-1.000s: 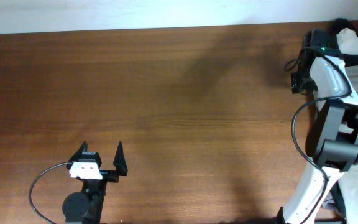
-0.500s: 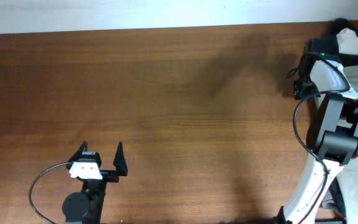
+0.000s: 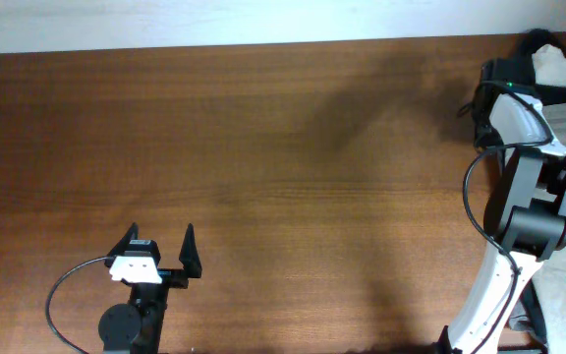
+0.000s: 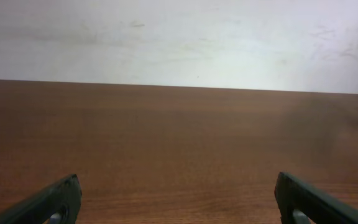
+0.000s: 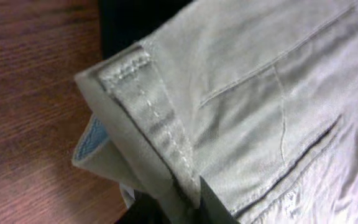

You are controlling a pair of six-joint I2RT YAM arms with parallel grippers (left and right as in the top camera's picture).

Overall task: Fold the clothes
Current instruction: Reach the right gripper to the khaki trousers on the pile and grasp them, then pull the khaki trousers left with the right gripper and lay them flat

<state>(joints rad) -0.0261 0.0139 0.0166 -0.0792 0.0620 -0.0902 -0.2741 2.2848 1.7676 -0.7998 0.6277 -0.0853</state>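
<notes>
The shorts [image 5: 260,93] sit heaped at the far right end of the table [image 3: 263,147], half hidden under the right arm, with something black [image 5: 129,18] bunched just beyond them. The wide stretch of wood to the left is where they would have to be spread

The right gripper [image 5: 182,202] is down in that heap. In the wrist view its two dark fingertips stand close together with a strip of the waistband [image 5: 142,93] running down between them, so I read it as pinching that doubled edge. The left gripper [image 3: 160,231] waits near the left front of the table, fingers spread wide, touching nothing

This is light cotton, limp all over, and I'd expect it to sag and trail from any single hold. It isn't slippery or delicate; the weave looks matte enough for the pads to bite. The waistband is the stiffest part, thick and stitched, with a blue lining [image 5: 89,143] showing inside the fold, so it is the sensible place to take hold. The thin panel around the back pocket [image 5: 309,149] would only bunch up. One corner held alone will let the rest twist, so a second grip further along the band, from the other arm, looks needed before any fold can lie square
</notes>
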